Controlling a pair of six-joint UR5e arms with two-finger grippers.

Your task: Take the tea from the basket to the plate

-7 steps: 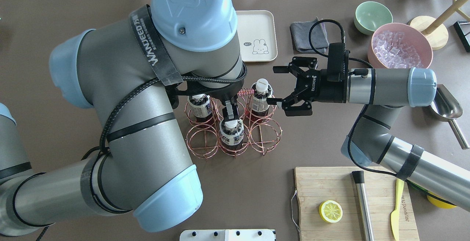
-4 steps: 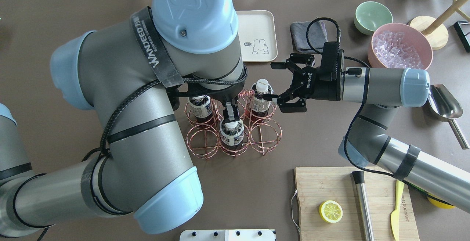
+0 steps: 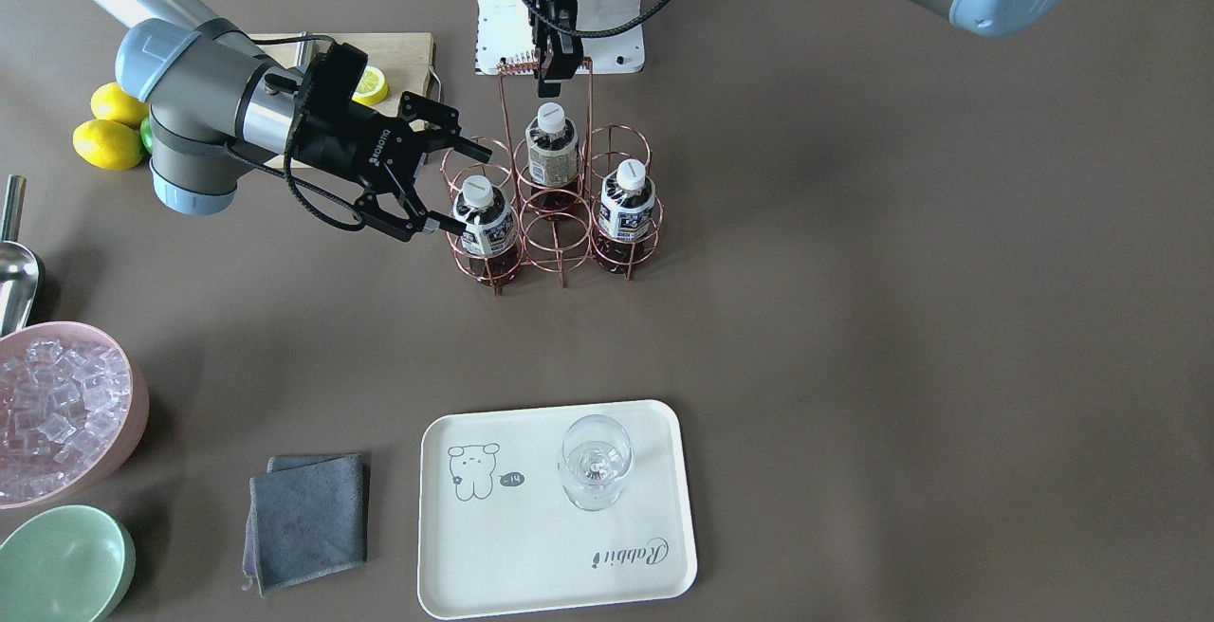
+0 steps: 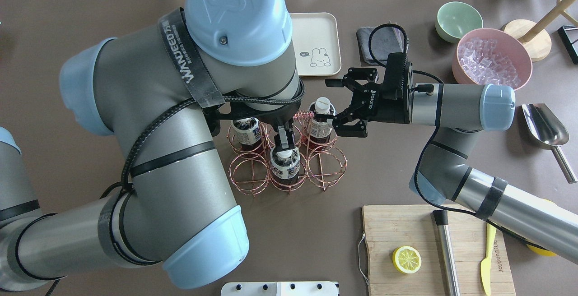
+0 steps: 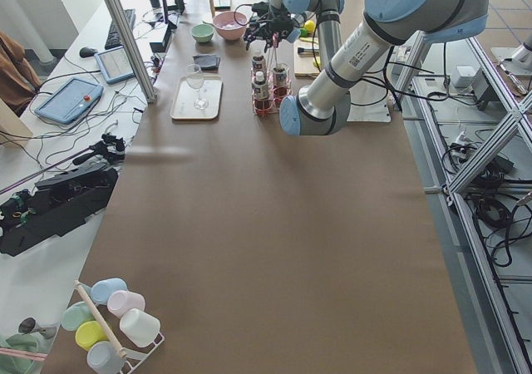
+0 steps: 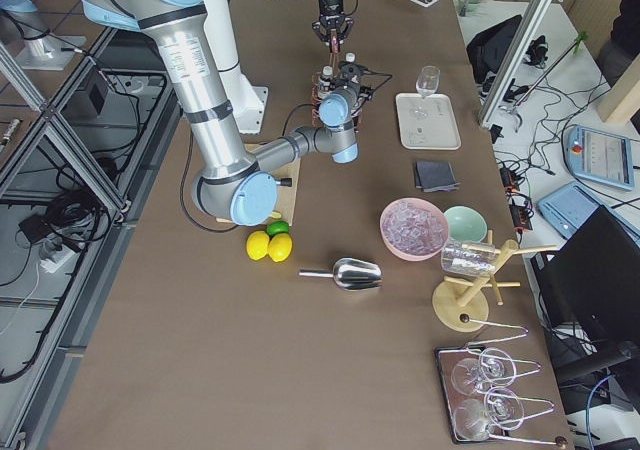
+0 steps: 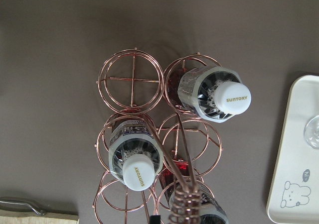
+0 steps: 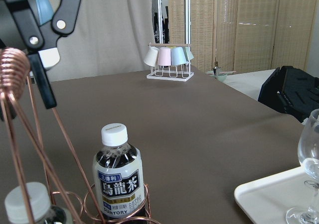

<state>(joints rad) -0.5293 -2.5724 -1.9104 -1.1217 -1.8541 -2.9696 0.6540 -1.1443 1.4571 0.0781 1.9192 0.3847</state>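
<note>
The copper wire basket (image 3: pixel 557 245) (image 4: pixel 326 168) holds three tea bottles. My right gripper (image 3: pixel 458 191) (image 4: pixel 333 104) is open, and the tea (image 3: pixel 484 224) (image 4: pixel 320 122) in the far right cell stands at the mouth of its jaws. I see no pad touching it. My left gripper (image 3: pixel 555 77) is shut on the basket's tall handle beside the coil (image 4: pixel 303 115) (image 7: pixel 184 204). The other bottles (image 3: pixel 552 153) (image 3: pixel 626 210) stand untouched. The cream plate (image 3: pixel 531 565) (image 4: pixel 316 30) lies beyond the basket.
A wine glass (image 3: pixel 595 461) stands on the plate. A grey cloth (image 3: pixel 308 518), a pink bowl of ice (image 3: pixel 57 404) and a green bowl (image 3: pixel 62 565) lie on the plate's right-arm side. A cutting board (image 4: pixel 406 224) and a metal scoop (image 4: pixel 546 127) sit near my right arm.
My right gripper has moved left toward the far right bottle, still open, so its fingertips now reach the bottle's sides. The left gripper and basket have not moved.
</note>
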